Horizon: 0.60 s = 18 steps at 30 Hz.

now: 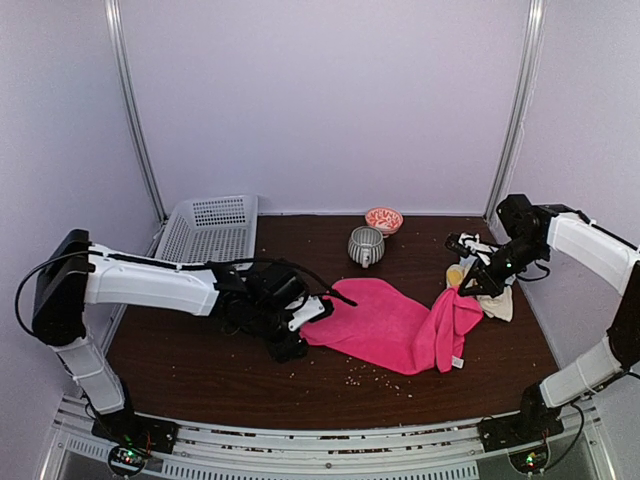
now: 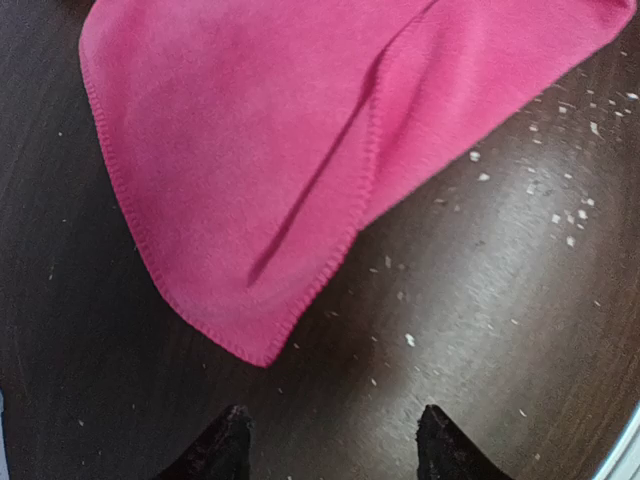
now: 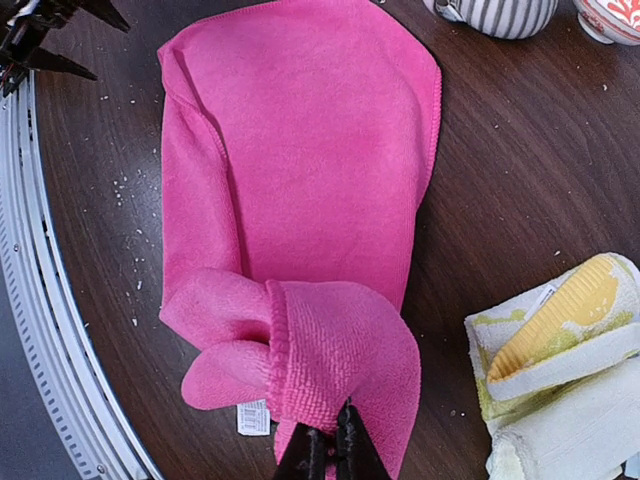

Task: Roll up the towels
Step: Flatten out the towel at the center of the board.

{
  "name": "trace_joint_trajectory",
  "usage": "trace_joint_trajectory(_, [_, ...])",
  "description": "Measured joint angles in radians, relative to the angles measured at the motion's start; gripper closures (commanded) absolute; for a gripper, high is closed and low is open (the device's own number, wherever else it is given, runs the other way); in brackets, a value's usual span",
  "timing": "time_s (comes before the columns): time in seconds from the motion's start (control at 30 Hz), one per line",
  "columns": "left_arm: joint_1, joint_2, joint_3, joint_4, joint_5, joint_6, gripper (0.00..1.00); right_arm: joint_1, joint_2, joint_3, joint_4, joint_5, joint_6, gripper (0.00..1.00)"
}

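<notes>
Pink towel (image 1: pixel 385 325) lies spread across the middle of the dark wooden table (image 1: pixel 200 370), with 1 end bunched and lifted at the right. The right gripper (image 3: pixel 330 450) is pinched tight on that raised end, probably to begin curling it back over the flat part. The left gripper (image 2: pixel 335 445) holds nothing. Its 2 fingers stand apart just left of the towel's left corner without touching it, perhaps ready to pin or tension that corner.

A long crease runs through the flat part near the left corner, so the cloth is not lying smooth for rolling. Its stitched hem is clear all round the left end.

Bare wood lies in front of the towel, scattered with crumbs (image 1: pixel 375 378), and gives room to roll toward the left. Behind it, a striped mug (image 1: pixel 365 245) and a red patterned bowl (image 1: pixel 384 219) stand close to the far edge. A heap of cream and yellow towels (image 3: pixel 560 370) lies just beside the right gripper, so room is tight there. A white basket (image 1: pixel 210 228) sits well apart at the back left.
</notes>
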Motion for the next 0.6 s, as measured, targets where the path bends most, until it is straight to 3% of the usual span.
trace_joint_trajectory(0.27, [0.149,0.168,0.103,-0.006,0.11,0.007,0.5,0.0,0.0,-0.024,0.032,0.001,0.0,0.97])
trace_joint_trajectory(0.4, [0.156,0.215,0.156,-0.005,0.135,0.017,0.55,0.0,0.0,-0.034,0.044,0.001,0.0,0.97])
trace_joint_trajectory(0.6, [0.151,0.254,0.175,-0.012,0.154,0.028,0.51,0.0,0.011,-0.034,0.057,0.001,0.0,0.97])
